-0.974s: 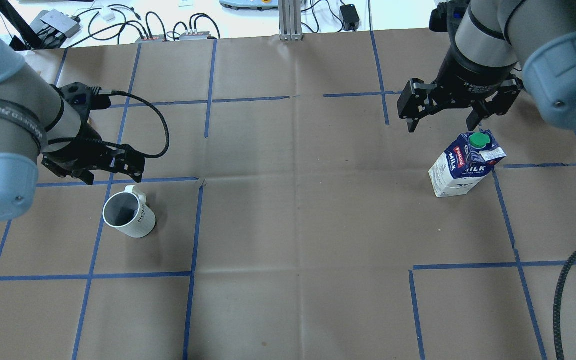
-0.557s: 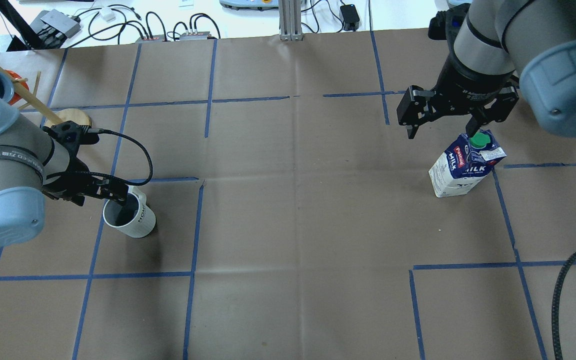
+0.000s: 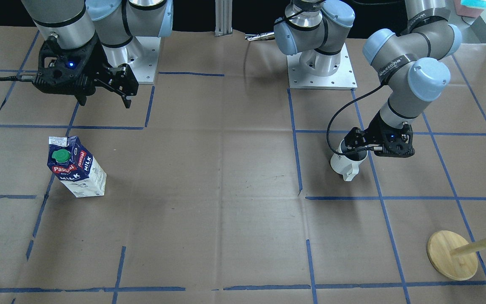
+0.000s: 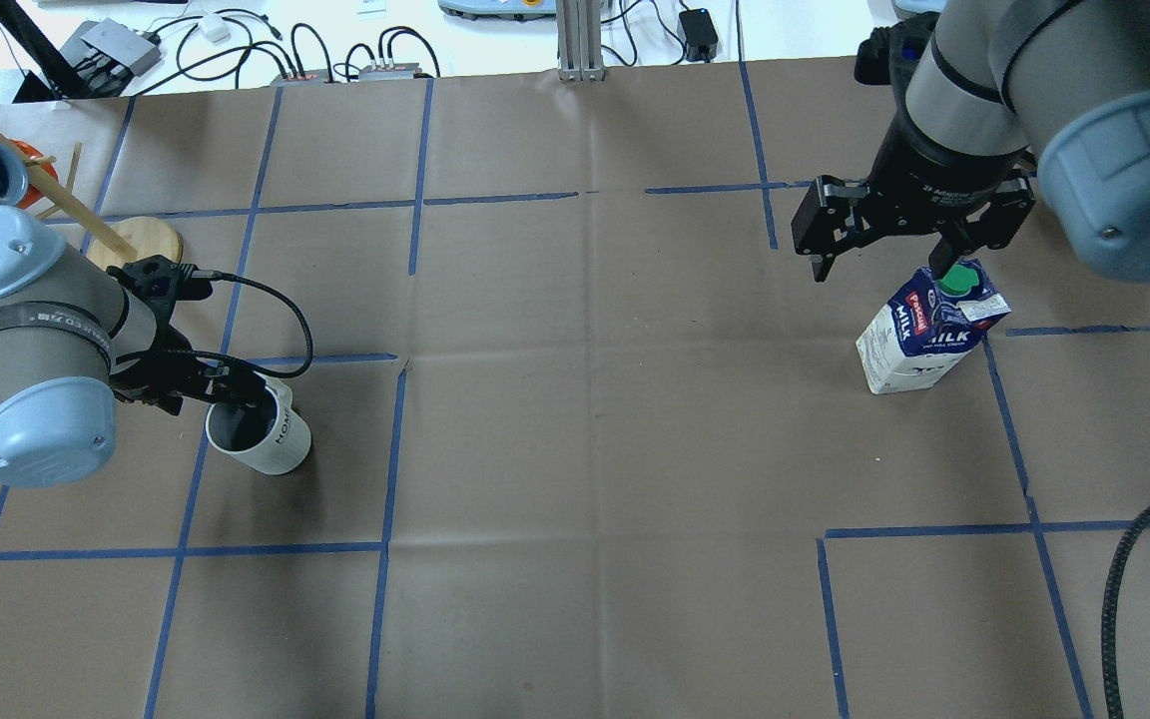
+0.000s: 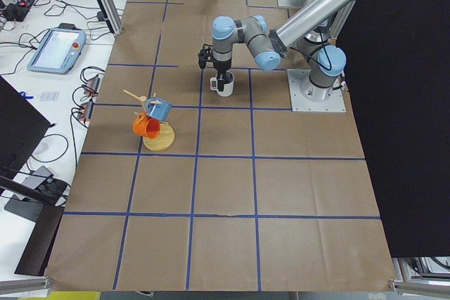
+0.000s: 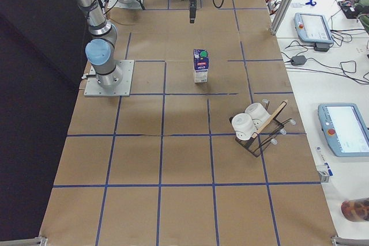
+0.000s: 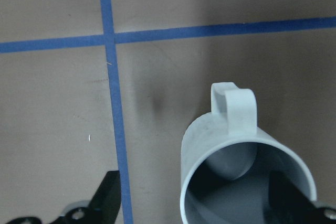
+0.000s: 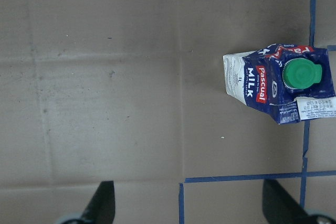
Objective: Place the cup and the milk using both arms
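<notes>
The white cup (image 4: pixel 274 444) stands upright at the left, handle pointing away from the robot; it also shows in the front view (image 3: pixel 346 164). My left gripper (image 4: pixel 236 395) is open and low over it. In the left wrist view one fingertip (image 7: pixel 107 198) is outside the cup (image 7: pixel 239 140) and the other is inside it. The milk (image 4: pixel 919 335) stands upright at the right, green cap on top, and shows in the front view (image 3: pixel 76 169). My right gripper (image 4: pixel 879 262) is open and empty, above the milk's near side. The right wrist view shows the milk (image 8: pixel 273 82) ahead of the fingers.
A wooden mug tree (image 4: pixel 141 238) with a blue and an orange mug stands beyond the left arm, near the table's left end (image 3: pixel 452 254). A rack with two white cups (image 6: pixel 253 122) shows in the right side view. A black cable (image 4: pixel 1134 559) lies at the near right.
My left arm has come down and toward the cup, so one finger now dips inside it. The right gripper has barely shifted over the milk. Cup and milk have not moved.
</notes>
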Controlling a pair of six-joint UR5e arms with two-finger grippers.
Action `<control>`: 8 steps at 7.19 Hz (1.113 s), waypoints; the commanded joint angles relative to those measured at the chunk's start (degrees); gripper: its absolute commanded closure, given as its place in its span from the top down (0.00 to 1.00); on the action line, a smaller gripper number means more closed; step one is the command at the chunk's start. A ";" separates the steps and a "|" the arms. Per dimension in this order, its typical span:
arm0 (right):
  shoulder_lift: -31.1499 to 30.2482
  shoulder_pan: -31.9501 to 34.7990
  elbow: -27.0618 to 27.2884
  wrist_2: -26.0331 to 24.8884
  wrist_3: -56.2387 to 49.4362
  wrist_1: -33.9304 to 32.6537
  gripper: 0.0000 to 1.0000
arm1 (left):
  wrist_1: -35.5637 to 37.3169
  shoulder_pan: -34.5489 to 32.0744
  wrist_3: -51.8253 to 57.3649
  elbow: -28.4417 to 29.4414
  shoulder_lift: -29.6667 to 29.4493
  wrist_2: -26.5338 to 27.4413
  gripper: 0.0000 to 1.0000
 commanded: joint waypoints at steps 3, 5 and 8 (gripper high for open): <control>-0.13 0.03 -0.14 -0.02 0.73 -1.06 1.00 | -0.02 0.07 -0.43 -0.76 -0.54 0.66 0.02; -0.22 0.03 -0.14 0.07 0.55 -1.15 1.00 | 0.51 -0.11 -0.52 0.20 0.77 0.04 0.00; -0.13 0.03 -0.22 -0.19 -0.06 -1.15 1.00 | -0.19 -5.53 -8.74 6.51 -0.79 -5.73 0.00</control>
